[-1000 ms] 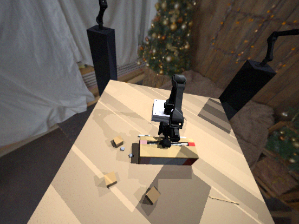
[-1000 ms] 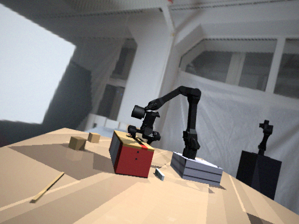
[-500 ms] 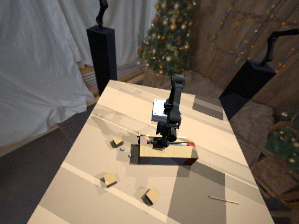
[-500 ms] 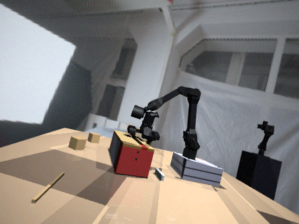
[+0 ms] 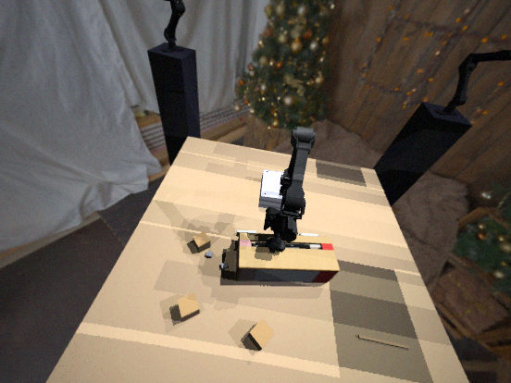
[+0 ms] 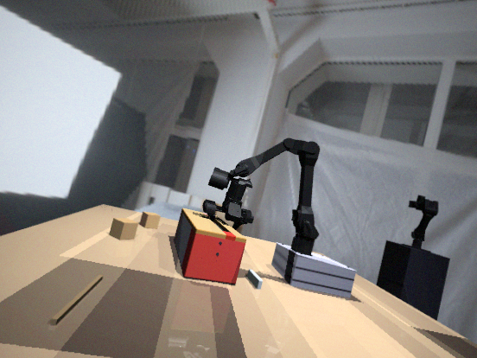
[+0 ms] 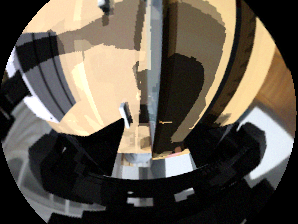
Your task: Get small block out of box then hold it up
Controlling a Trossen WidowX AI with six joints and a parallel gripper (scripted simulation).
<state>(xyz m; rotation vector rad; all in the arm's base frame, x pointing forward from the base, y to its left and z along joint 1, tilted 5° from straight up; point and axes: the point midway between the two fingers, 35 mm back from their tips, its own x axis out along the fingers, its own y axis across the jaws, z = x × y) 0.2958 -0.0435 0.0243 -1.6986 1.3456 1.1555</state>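
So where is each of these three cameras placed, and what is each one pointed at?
Top: high above the table's far end, looking down at the box; the whole arm shows.
Exterior: low by the table, facing the box's red end; arm and base show.
Wrist: on the arm, looking down over the box top; only the open gripper's dark body shows.
Top and exterior share the box, arm and loose tan cubes.

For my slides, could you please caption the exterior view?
The arm's open gripper reaches down onto the slotted top of the red-ended box; a thin stick lies nearby.
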